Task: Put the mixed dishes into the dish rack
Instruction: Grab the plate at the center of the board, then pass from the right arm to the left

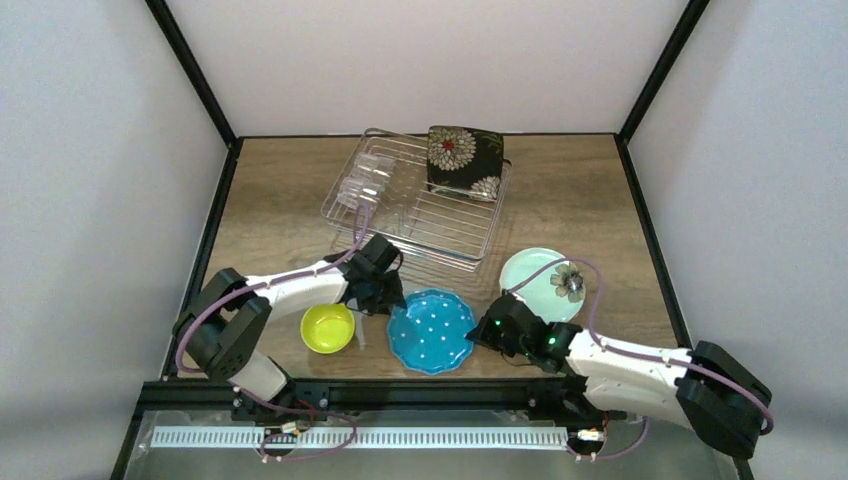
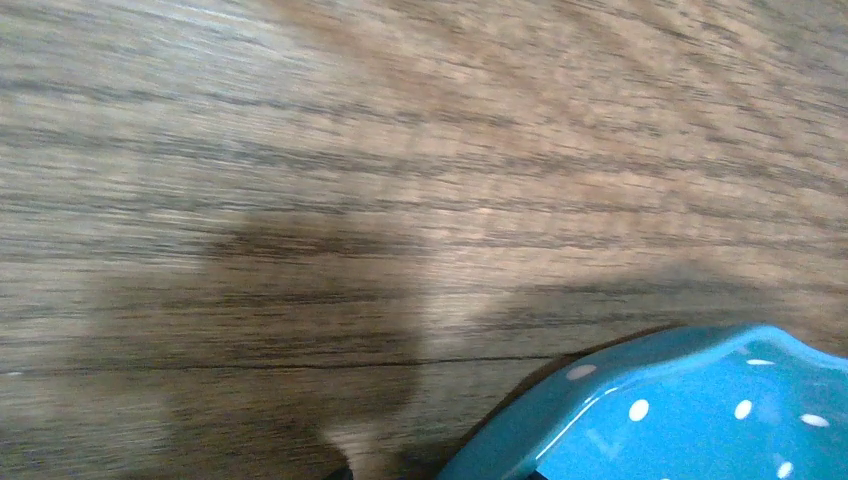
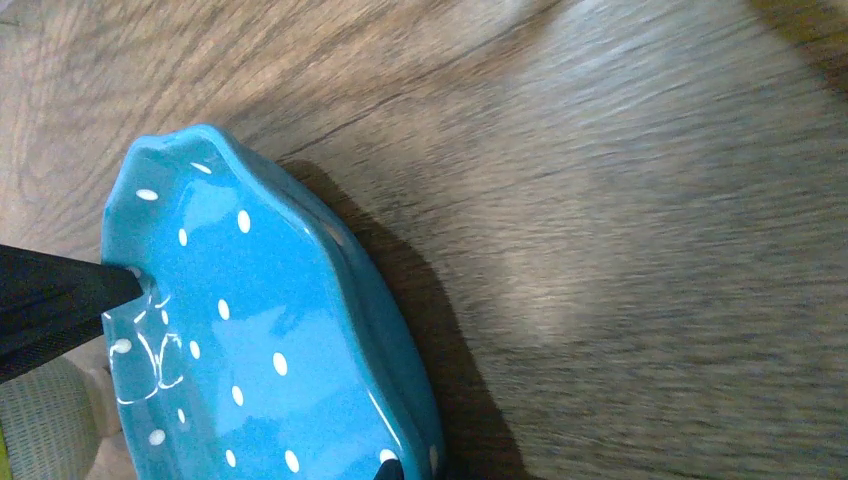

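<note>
The teal white-dotted plate [image 1: 432, 330] lies on the table at the front middle. My right gripper [image 1: 490, 330] is at its right rim, and one fingertip [image 3: 390, 468] rests on the rim of the plate [image 3: 250, 330]; it looks shut on it. My left gripper [image 1: 385, 297] is at the plate's left rim [image 2: 700, 420], with the jaws apart. The dish rack [image 1: 400, 215] stands at the back with the black square floral plate [image 1: 465, 160] and the clear glass [image 1: 365, 182] in it. The mint flower plate [image 1: 543, 283] and the yellow-green bowl [image 1: 327, 328] lie on the table. The orange plate is out of view.
The bowl sits just left of my left gripper. The mint plate lies just behind my right wrist. The rack's front rim is close behind the left gripper. Black frame rails border the wooden table [image 1: 600, 190] on both sides.
</note>
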`<move>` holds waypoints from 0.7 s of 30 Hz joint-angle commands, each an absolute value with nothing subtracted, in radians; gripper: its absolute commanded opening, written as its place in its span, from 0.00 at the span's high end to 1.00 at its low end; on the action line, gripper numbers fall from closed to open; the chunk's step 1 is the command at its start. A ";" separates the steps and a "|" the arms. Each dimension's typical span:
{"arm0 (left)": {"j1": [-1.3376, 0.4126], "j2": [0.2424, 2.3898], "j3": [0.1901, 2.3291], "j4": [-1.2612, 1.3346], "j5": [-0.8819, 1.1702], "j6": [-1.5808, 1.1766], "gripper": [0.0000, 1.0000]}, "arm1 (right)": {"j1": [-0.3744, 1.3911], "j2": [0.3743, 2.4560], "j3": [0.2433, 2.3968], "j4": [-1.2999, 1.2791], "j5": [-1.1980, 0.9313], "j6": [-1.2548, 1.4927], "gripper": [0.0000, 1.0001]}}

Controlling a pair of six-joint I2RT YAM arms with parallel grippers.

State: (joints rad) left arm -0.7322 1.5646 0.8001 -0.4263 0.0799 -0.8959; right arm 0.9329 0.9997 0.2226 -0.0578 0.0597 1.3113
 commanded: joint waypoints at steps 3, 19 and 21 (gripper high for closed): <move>-0.737 1.571 0.702 -0.257 0.228 -0.911 0.07 | 0.940 0.888 0.289 -0.139 0.046 1.319 0.99; -0.738 1.406 0.628 -0.156 0.502 -0.756 0.10 | 0.939 0.826 0.323 -0.172 0.088 1.319 0.99; -0.739 1.380 0.616 -0.134 0.536 -0.756 0.11 | 0.939 0.826 0.327 -0.167 0.087 1.317 0.99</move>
State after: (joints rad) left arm -0.7307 1.4357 0.6369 -0.2123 0.3828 -0.7715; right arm 0.9363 0.8524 0.2638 -0.2989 0.0780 1.2869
